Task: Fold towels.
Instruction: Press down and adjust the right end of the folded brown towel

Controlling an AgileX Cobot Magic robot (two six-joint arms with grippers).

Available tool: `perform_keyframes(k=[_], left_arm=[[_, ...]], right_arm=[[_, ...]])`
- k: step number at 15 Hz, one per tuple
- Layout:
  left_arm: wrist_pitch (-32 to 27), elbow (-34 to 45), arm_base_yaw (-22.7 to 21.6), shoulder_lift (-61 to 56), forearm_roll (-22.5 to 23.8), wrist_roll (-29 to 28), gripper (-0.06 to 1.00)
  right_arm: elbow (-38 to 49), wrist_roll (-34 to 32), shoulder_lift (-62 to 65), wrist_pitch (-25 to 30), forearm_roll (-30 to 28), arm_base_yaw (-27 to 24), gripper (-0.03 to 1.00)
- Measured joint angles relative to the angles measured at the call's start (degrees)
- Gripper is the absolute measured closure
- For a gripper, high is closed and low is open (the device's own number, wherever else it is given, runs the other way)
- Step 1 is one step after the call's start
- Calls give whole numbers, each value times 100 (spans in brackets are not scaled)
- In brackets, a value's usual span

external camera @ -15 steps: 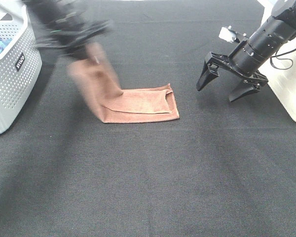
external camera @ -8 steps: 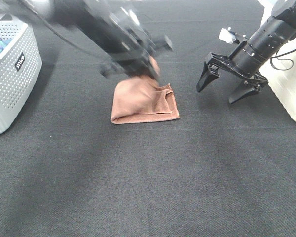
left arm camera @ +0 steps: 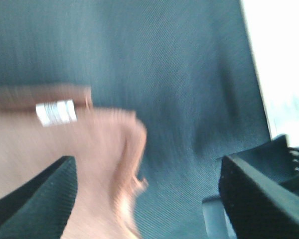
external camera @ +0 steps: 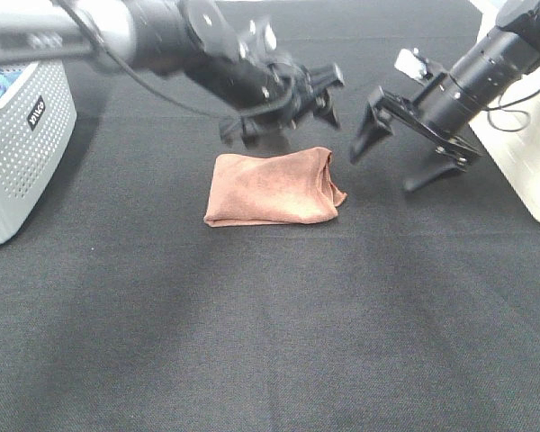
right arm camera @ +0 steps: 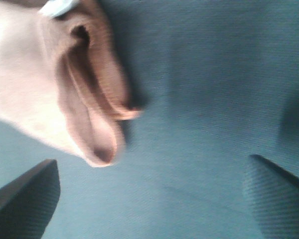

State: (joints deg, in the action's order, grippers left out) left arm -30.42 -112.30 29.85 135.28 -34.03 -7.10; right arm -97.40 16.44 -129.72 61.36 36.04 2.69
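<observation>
Covering the whole scene is a black, finely woven tabletop (external camera: 270, 360), matte and evenly lit; no wall or floor shows beyond it. The towel (external camera: 270, 187) lies flat on this cloth surface, a little behind the middle, and serves as the reference for everything else. Well off to the towel's left stands a white perforated basket (external camera: 22, 153) with a dark label on its side and something blue inside. Well off to the towel's right, at the frame edge, stands a smooth white bin (external camera: 535, 180).

The towel is terracotta, folded into a compact, roughly rectangular bundle of several layers. Its left end is a rounded fold. Its right end is looser: the layered edges gape there, and one corner pokes out past the rest.

Just behind the towel hangs the left gripper (external camera: 283, 112), blurred, its jaws spread and holding nothing. The right gripper (external camera: 384, 171) hangs near the towel's right end, apart from it, jaws likewise spread wide and empty.

A small white tag (left arm camera: 56, 112) sits at one edge of the towel.
</observation>
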Motion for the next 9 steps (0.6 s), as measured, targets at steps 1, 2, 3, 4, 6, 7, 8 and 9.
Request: perform_keyframes(k=[1,2,3,4,6,7,8,9], left_arm=[[-17,-23,-103,-109,109,223,19],[-52,-34,-252,-246,361,355,19],[-223,-40,-550,-418,762,418,19],[-372,-40,-728,-476,951,441,19],[-567,-40,-900,-487,1066,441,19],[-762,-40,-1049,-487,1094,441,19],[-911,-40,-1146,-487,1112,441,19],[-928,-40,-1180,-487,1117,441,19]], right_arm=[[0,206,0,86,327,0,4],[0,401,0,172,710,17,4],[0,745,0,246,1335,126,4],[0,1008,0,241,1690,258,4],[0,1283,0,206,1994,435,4],[0,1524,-6,120,2269,665,4],[0,1753,-46,-46,2464,877,4],[0,1919,-92,-235,2544,1026,4]])
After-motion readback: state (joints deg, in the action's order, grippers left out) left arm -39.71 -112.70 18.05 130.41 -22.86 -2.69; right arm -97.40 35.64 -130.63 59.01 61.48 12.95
